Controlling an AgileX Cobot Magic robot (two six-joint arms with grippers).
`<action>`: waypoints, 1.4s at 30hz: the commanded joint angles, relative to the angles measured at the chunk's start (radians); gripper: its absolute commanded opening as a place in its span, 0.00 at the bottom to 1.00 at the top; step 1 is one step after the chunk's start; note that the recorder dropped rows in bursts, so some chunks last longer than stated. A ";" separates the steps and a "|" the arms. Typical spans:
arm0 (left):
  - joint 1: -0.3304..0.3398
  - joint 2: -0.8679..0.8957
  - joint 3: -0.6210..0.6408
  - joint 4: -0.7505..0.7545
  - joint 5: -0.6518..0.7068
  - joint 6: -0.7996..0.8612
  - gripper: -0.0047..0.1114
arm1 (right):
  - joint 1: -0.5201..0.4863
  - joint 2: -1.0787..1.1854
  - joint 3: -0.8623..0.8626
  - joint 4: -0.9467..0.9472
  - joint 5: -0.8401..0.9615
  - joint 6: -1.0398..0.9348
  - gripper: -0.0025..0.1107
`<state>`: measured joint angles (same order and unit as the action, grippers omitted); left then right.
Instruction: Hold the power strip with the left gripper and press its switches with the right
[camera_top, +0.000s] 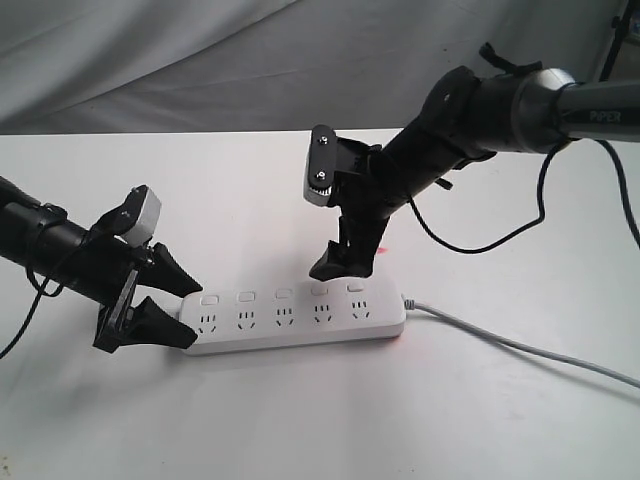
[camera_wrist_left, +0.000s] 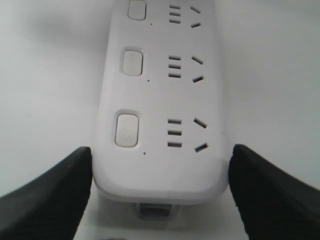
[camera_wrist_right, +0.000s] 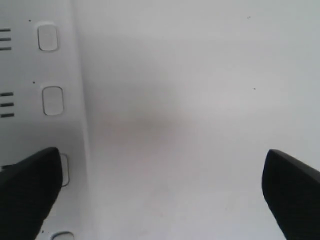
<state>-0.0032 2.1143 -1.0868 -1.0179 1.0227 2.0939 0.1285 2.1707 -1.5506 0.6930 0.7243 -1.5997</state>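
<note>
The white power strip (camera_top: 300, 322) lies flat on the table, with its switches (camera_top: 283, 294) in a row along the far side. My left gripper (camera_top: 192, 312) is shut on the strip's left end, one black wedge finger against each long side. The left wrist view shows the strip's end (camera_wrist_left: 160, 175) filling the gap of the left gripper (camera_wrist_left: 161, 160), a switch (camera_wrist_left: 126, 130) just beyond. My right gripper (camera_top: 345, 265) hangs open over the row near the fourth switch. In the right wrist view one finger (camera_wrist_right: 30, 190) overlaps a switch (camera_wrist_right: 52, 100); contact cannot be told.
The grey-white cord (camera_top: 520, 345) runs from the strip's right end to the table's right edge. The white table (camera_top: 320, 420) spreads all round the strip. A pale cloth backdrop (camera_top: 200, 60) hangs behind it. Black cables (camera_top: 470, 240) loop under the right arm.
</note>
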 joint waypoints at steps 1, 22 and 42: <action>-0.008 0.025 0.012 0.077 -0.059 -0.001 0.45 | 0.001 0.015 0.008 0.031 0.009 -0.035 0.95; -0.008 0.025 0.012 0.077 -0.059 -0.001 0.45 | 0.001 0.046 0.008 0.050 0.011 -0.073 0.95; -0.008 0.025 0.012 0.077 -0.059 -0.001 0.45 | 0.014 0.070 0.029 -0.081 -0.036 -0.068 0.95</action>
<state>-0.0032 2.1143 -1.0868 -1.0179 1.0227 2.0939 0.1328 2.2181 -1.5382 0.7164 0.6863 -1.6462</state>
